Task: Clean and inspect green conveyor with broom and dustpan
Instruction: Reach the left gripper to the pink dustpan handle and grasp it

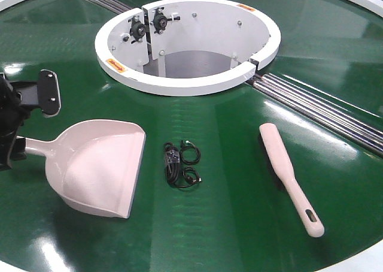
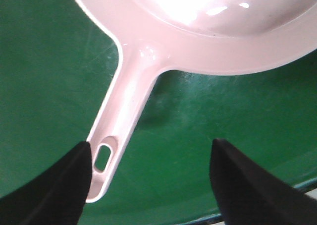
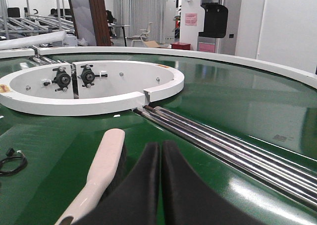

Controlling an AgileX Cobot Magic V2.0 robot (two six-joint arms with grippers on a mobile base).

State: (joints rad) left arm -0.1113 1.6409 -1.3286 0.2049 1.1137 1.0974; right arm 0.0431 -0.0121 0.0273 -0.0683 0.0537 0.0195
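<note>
While agape, left gripper (image 2: 151,150) astride dustpan (image 2: 125,100)

One conveyor (image 1: 239,182) carries one dustpan (image 1: 96,164), one broom (image 1: 287,173) and one tangled black cord (image 1: 179,164), all lying in front of its single white ring (image 1: 179,83). Two black bearings (image 1: 159,20) are bolted to the ring's inner wall (side by side, flanking a seam), and two orange labels (image 1: 114,63) mark its top rim. Two bands of rollers (image 1: 323,107) meet the ring, one at its right and one at its far left.
</note>
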